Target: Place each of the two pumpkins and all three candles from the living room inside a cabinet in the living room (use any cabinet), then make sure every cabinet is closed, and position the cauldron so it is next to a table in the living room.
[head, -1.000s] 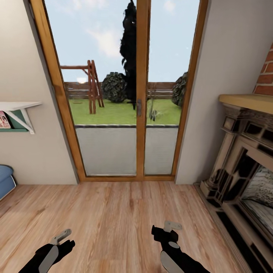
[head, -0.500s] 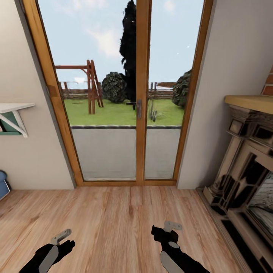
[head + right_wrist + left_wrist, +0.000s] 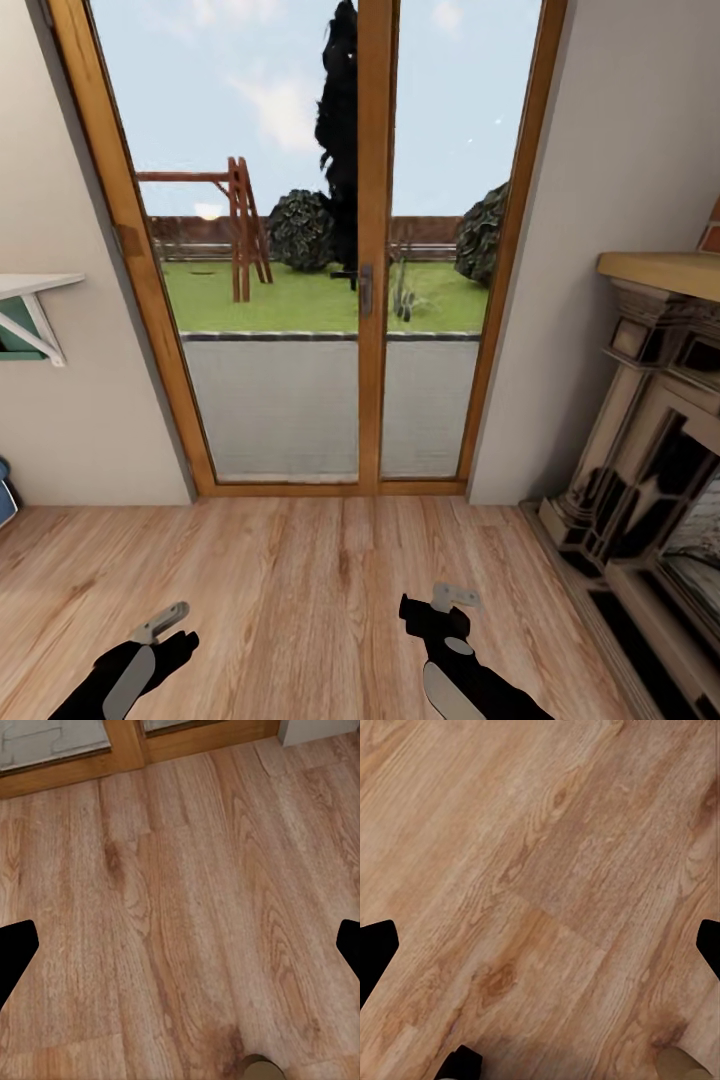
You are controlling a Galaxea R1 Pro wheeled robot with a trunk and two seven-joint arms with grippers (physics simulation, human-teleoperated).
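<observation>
Camera is moving forward: shelf (image 3: 30, 310) is sliding toward the left edge. Left gripper (image 3: 540, 945) and right gripper (image 3: 180, 945) are hanging wide open, empty, above wood floor (image 3: 300, 590); glass doors (image 3: 330, 250) ahead.

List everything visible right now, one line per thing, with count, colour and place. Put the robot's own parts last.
Glass double door: one, orange-brown wood frame, straight ahead.
Door handle: one, dark, on the centre post.
Swing frame: one, reddish wood, on the lawn outside.
Bushes: two, dark green, by the garden fence.
Fireplace: one, beige and black, at the right wall.
Wall shelf: one, white, on the left wall.
Floor: light wood planks, below both arms.
Left gripper: one, black and grey, open, above the floor.
Right gripper: one, black and grey, open, above the floor.
</observation>
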